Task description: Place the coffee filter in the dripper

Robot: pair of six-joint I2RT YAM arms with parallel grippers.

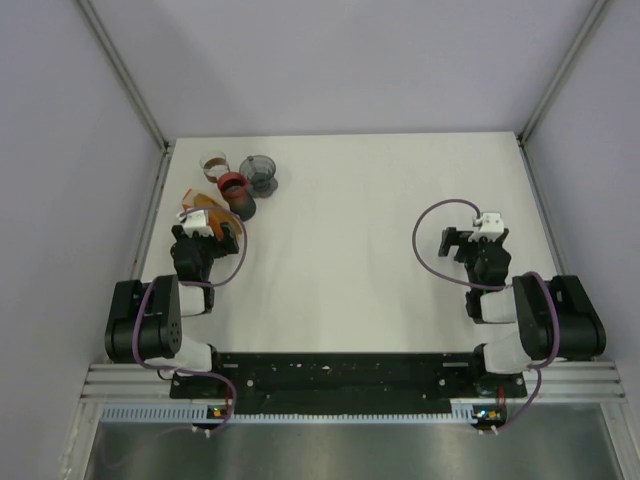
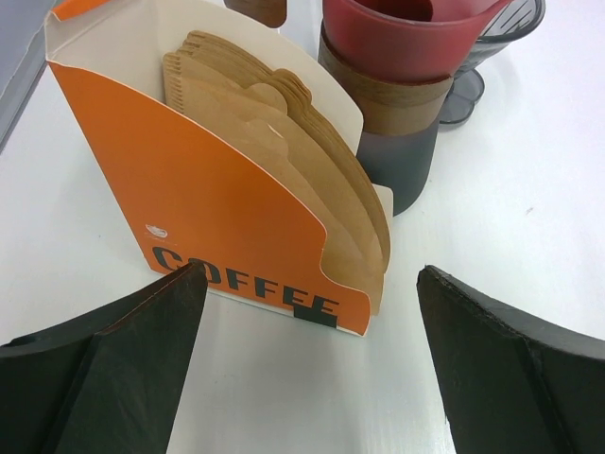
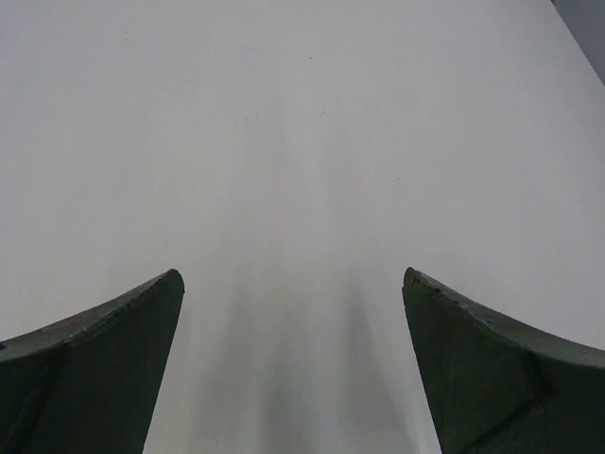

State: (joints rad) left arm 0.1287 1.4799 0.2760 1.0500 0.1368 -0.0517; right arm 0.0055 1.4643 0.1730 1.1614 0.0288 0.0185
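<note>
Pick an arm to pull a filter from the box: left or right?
Left. The left end effector is open and faces the orange cardboard box of brown paper filters close ahead; the right end effector, also open, sees only white table.

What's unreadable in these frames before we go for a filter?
- Grey dripper: left wrist view, cut by the top edge, partly behind the red-topped cup; tiny from above.
- Filter count: filters overlap inside the orange box.
- Brown item beyond the box: cut by the top edge.
- Right wrist view: only bare table.
</note>
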